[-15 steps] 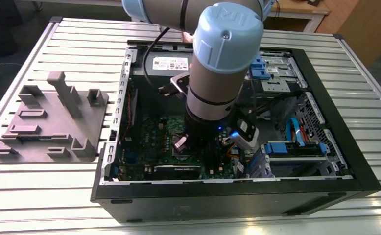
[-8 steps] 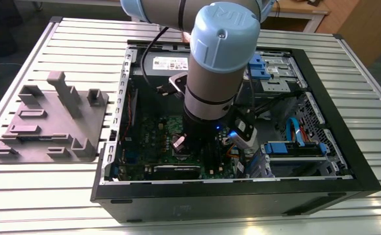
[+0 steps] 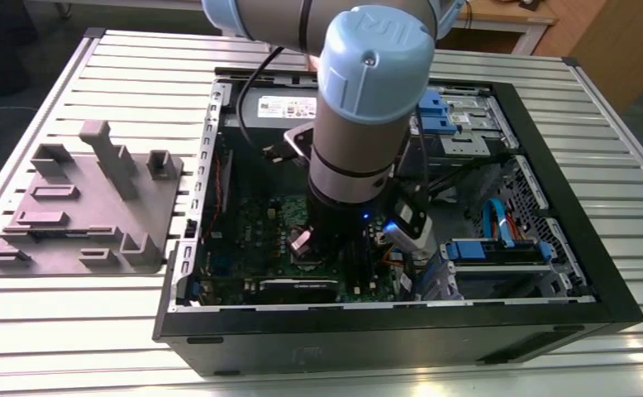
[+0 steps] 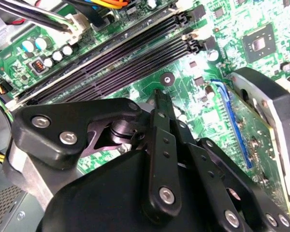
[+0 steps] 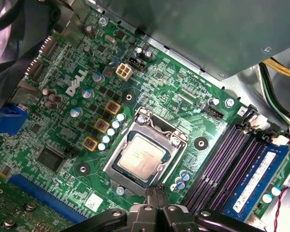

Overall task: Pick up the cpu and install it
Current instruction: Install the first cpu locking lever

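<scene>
Here, black two-fingered gripper (image 5: 157, 191), jaws together on nothing, hung straight down from the upright grey cylindrical arm (image 3: 350, 157). Near its tips, the small square silver-grey cpu (image 5: 141, 157) sat flat in the metal-framed socket (image 5: 157, 126) on the green motherboard (image 5: 183, 113), inside the open black computer case (image 3: 410, 331).

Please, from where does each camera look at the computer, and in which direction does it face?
Exterior view: off the arm, above the table, looking down into the open computer case; the arm shows its grey tube and blue joint.
Second wrist view: at the wrist, looking past the black gripper onto the memory slots of the green board.
First wrist view: at the wrist, looking down on the cpu lying in its socket; the gripper's tips show.
Shared: both wrist views show the gripper, board and memory slots.
</scene>
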Controlling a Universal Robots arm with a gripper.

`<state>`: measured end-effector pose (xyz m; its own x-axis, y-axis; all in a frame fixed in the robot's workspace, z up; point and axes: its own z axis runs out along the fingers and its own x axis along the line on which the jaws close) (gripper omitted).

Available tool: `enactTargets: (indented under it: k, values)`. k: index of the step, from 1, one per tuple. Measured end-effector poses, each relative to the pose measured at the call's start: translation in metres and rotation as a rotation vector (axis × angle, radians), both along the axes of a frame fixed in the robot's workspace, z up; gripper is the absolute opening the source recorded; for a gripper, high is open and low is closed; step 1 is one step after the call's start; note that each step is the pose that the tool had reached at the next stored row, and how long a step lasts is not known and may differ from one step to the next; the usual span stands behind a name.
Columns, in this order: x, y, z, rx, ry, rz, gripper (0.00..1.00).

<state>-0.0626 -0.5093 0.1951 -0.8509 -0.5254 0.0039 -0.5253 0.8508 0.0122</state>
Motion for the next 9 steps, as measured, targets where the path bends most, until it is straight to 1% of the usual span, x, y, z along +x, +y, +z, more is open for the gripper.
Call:
enactTargets:
  k: [3, 9]
  values:
    - [0.0000, -0.0001, -0.0022, -0.0007, -0.0021, 0.000, 0.10]
    - [0.0008, -0.0011, -0.0037, -0.0006, -0.0024, 0.000, 0.10]
